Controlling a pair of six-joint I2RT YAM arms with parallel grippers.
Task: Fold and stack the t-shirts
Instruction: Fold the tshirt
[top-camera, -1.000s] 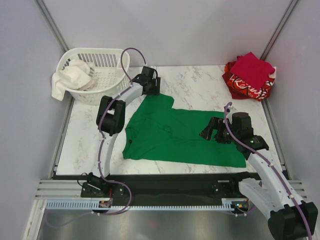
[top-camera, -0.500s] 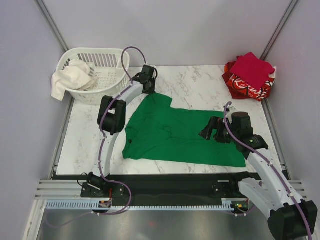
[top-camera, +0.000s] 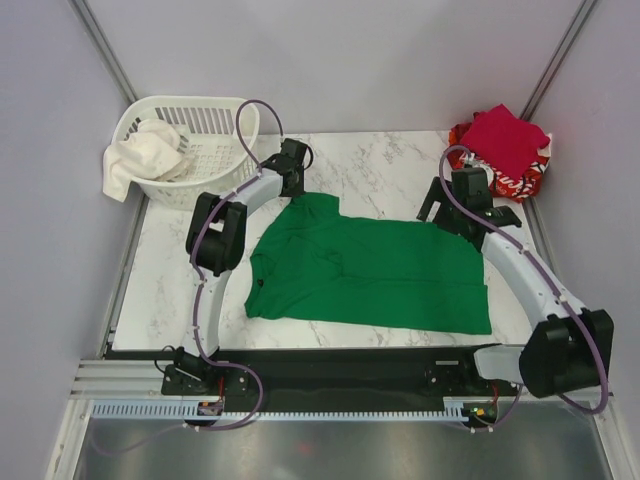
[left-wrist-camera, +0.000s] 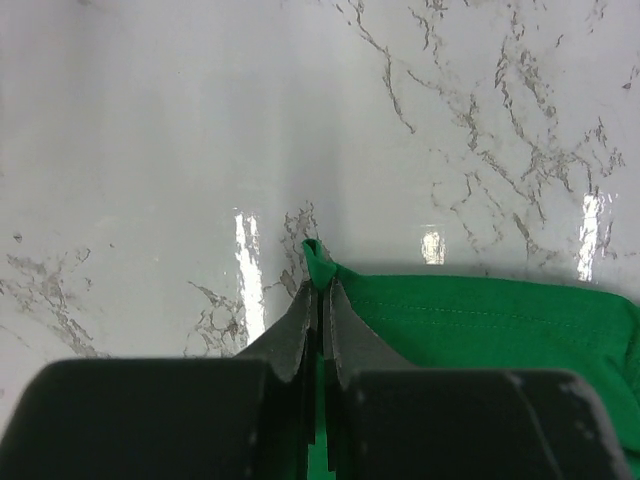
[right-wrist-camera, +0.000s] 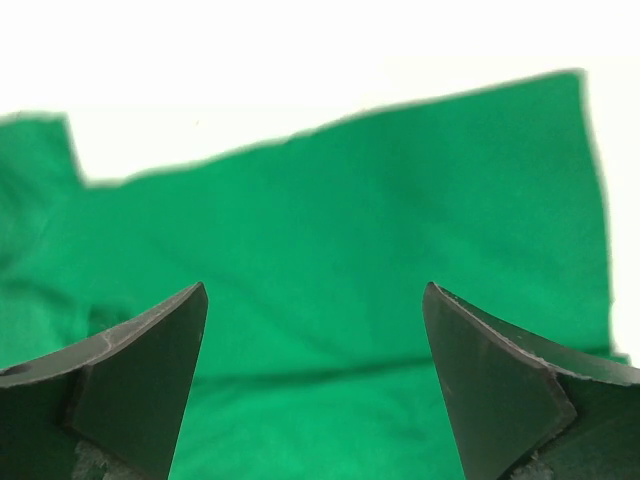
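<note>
We find the green t-shirt (top-camera: 370, 275) flat on the counter (top-camera: 180, 290), long axis left to right. At its far edge the left gripper (left-wrist-camera: 320, 290), open a second ago, now pinches the sleeve tip; the right gripper (top-camera: 437, 213), wide and empty, has swung from mid-shirt to the far right corner. Beyond it sits the folded crimson t-shirt (top-camera: 503, 138).
</note>
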